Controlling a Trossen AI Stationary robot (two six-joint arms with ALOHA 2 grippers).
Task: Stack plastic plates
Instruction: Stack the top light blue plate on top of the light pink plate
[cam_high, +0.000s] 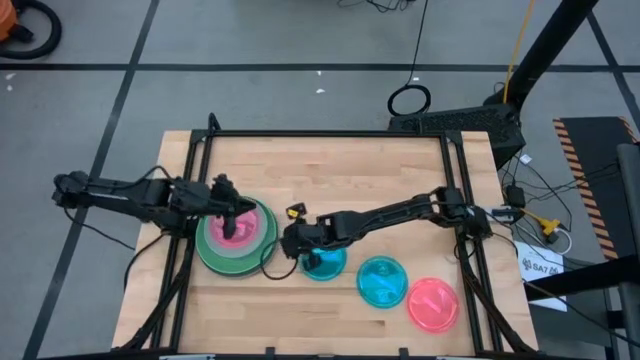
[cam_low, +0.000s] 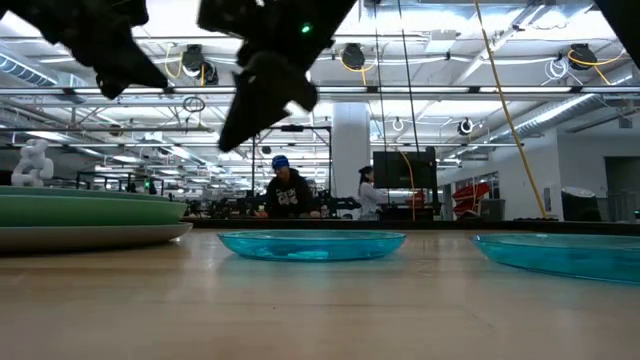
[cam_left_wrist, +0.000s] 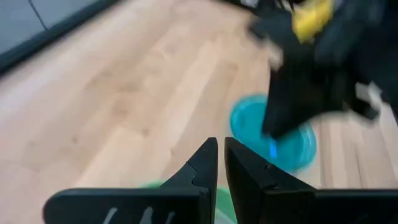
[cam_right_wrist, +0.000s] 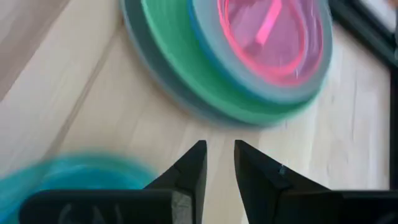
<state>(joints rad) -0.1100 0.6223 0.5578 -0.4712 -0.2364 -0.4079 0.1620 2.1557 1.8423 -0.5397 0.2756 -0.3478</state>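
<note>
Your wooden bench (cam_high: 330, 170) carries the plate stack (cam_high: 236, 238) near its left edge. Your left gripper (cam_high: 232, 208) hovers over it, fingers nearly together and empty. Your right gripper (cam_high: 290, 243), narrowly parted and empty, sits over a cyan plate (cam_high: 326, 263).

Both arms are built of dark, slender jointed links. A yellow tag (cam_high: 294, 211) is fixed near the right wrist. Tapered black fingers (cam_right_wrist: 186, 171) are fitted to each gripper.

The wooden table (cam_high: 330, 170) is edged by a black frame (cam_high: 325, 134). Off its far right corner a cable loop (cam_high: 409, 100) lies on the grey floor (cam_high: 250, 95), with more cables (cam_high: 540, 215) past the right edge. Beyond the far edge, two people (cam_low: 289, 192) stand near a dark monitor (cam_low: 400, 168).
</note>
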